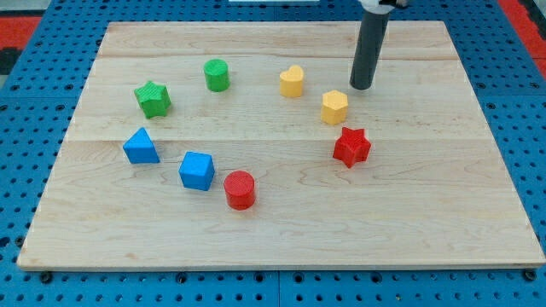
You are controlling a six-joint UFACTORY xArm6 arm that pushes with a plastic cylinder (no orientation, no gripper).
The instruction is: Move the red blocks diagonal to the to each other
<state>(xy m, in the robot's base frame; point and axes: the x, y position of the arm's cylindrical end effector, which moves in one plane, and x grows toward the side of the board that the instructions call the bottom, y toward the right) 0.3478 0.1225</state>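
Between the red star block [351,147] at the view's right and the red cylinder [241,189] near the bottom, the wooden worktop [426,222] lies bare. A yellow hexagonal block [334,107] sits just above the star, a blue cube [197,170] just left of the upright cylinder. My tip [362,87] rests above-right of the yellow block; it carries no jaws.

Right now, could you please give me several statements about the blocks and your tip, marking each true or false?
1. My tip rests just above and to the right of a yellow block. True.
2. The red star touches the red cylinder. False: they lie well apart.
3. The green cylinder sits to the right of the green star. True.
4. The blue cube lies at the view's top right. False: it sits lower left, beside the red cylinder.
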